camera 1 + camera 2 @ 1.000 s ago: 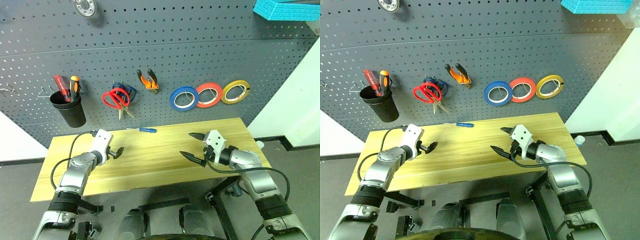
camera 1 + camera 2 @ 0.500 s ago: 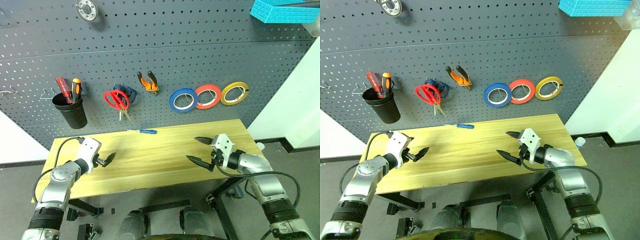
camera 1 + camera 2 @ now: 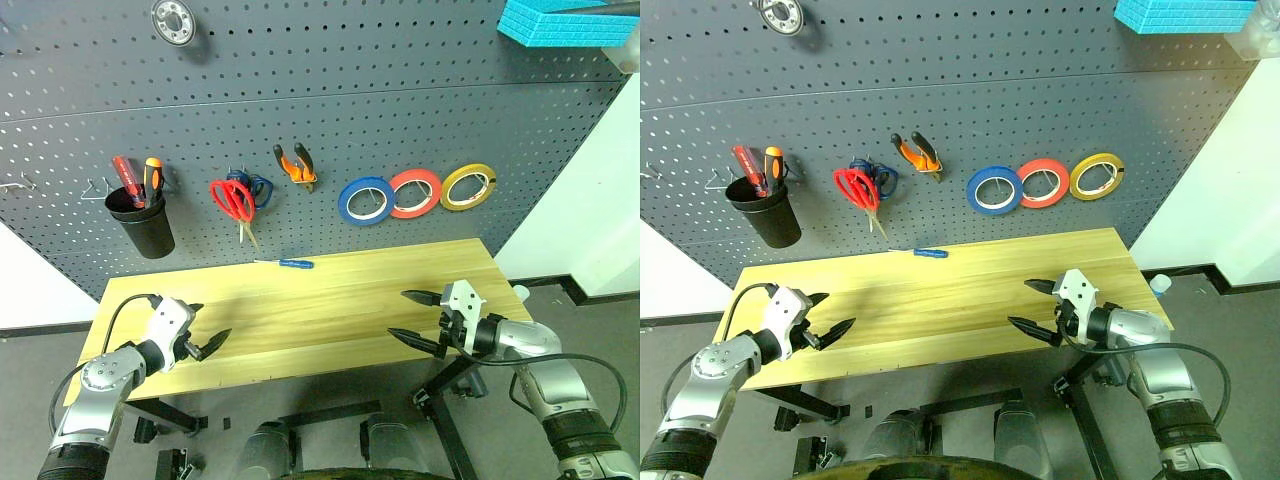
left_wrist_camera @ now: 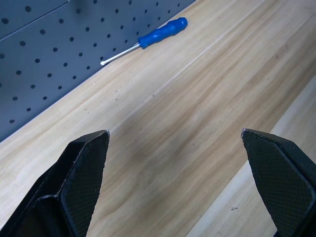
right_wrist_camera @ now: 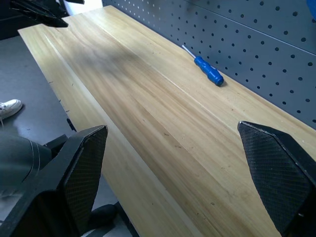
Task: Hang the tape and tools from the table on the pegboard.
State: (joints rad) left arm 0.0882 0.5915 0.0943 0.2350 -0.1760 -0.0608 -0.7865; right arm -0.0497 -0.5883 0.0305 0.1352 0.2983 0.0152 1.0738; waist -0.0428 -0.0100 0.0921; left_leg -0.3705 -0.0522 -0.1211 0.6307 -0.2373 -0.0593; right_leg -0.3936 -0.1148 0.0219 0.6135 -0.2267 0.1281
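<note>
Against pegboard (image 3: 300, 100), screwdriver (image 3: 295, 263) on table (image 3: 320, 310), between both wide-apart grippers, untouched

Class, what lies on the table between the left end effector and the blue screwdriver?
Nothing: from the left end effector to the blue screwdriver, the left wrist view shows bare table.

Screwdriver (image 3: 294, 263) lies at table's (image 3: 330, 340) back edge, below scissors (image 3: 235, 202), pliers (image 3: 296, 162) and tape (image 3: 366, 200) hung on pegboard (image 3: 400, 120).

Table (image 3: 330, 320) bare between the arms; lone screwdriver (image 3: 295, 263) at back edge, against pegboard (image 3: 330, 120)
</note>
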